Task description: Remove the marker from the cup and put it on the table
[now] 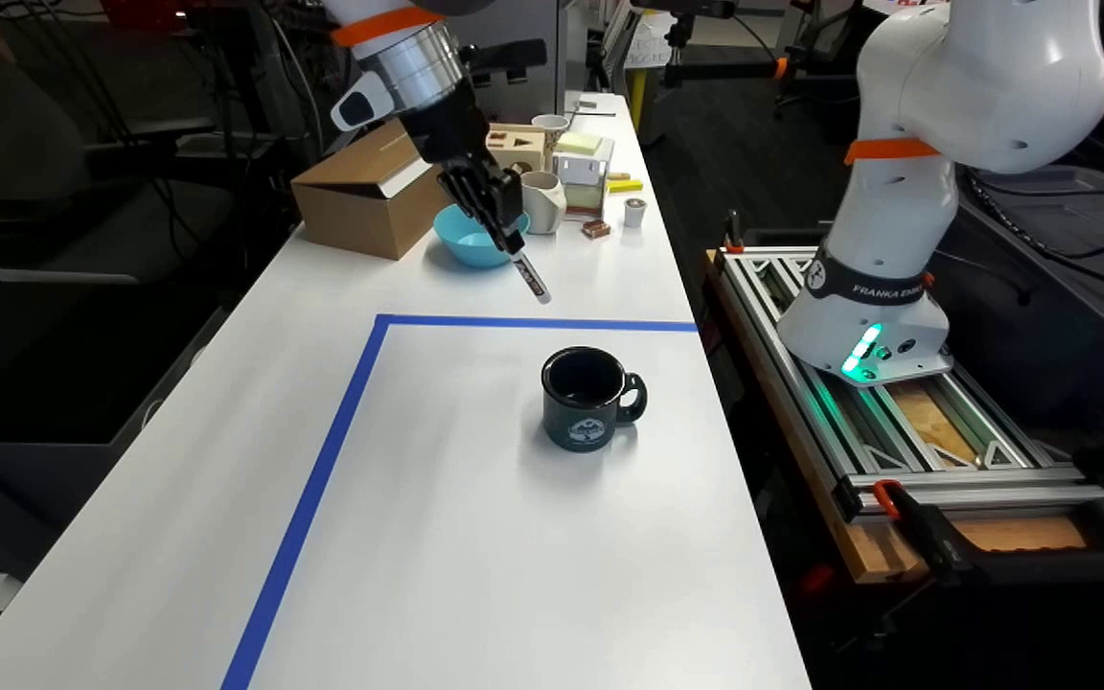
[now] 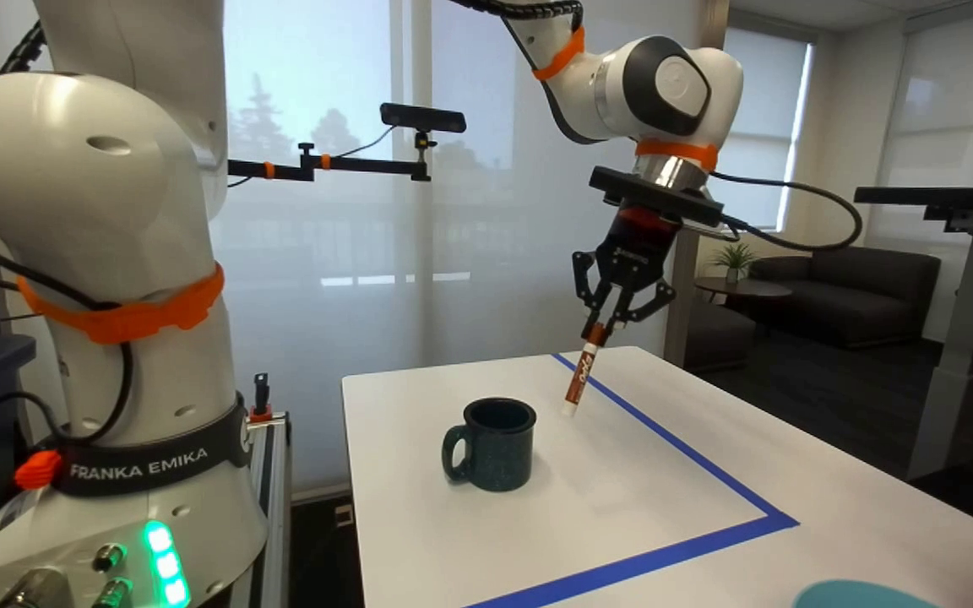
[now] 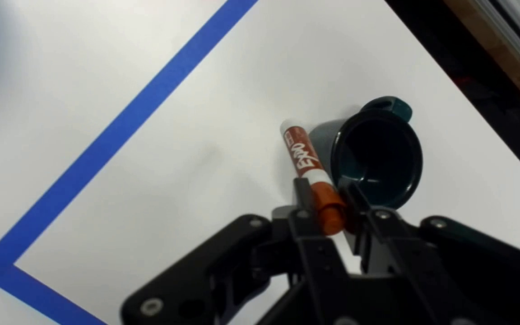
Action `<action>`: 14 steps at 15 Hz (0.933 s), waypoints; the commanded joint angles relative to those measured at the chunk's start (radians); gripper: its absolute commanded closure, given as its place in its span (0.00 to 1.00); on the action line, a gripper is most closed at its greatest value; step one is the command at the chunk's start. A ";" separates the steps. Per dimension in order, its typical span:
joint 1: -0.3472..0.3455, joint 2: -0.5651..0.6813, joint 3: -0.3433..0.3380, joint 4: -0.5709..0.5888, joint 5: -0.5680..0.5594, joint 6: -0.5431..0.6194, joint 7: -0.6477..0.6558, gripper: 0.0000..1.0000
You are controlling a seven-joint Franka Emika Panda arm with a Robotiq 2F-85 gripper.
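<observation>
My gripper (image 2: 599, 328) is shut on the cap end of the marker (image 2: 583, 376), brown-red with white EXPO lettering. The marker hangs tilted, its white end down, above the table (image 2: 622, 490). It also shows in the wrist view (image 3: 302, 151) between my gripper's fingertips (image 3: 325, 192), and in an exterior view (image 1: 532, 278) below my gripper (image 1: 511, 244). The cup (image 1: 579, 422), a dark green-black mug with a light emblem, stands upright inside the blue tape outline. It shows beside the marker in the wrist view (image 3: 377, 155), with nothing visible inside it.
In an exterior view, a light blue bowl (image 1: 466, 240), a cardboard box (image 1: 370, 196), a white mug (image 1: 542, 201), a wooden toy box (image 1: 517, 144) and several small items stand at the table's far end. Blue tape (image 1: 322, 470) marks a rectangle.
</observation>
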 commanded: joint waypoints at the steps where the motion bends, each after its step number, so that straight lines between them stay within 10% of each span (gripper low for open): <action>1: -0.033 0.134 -0.022 0.097 0.016 -0.004 0.023 0.95; 14: -0.064 0.517 0.016 0.373 -0.012 0.000 0.096 0.95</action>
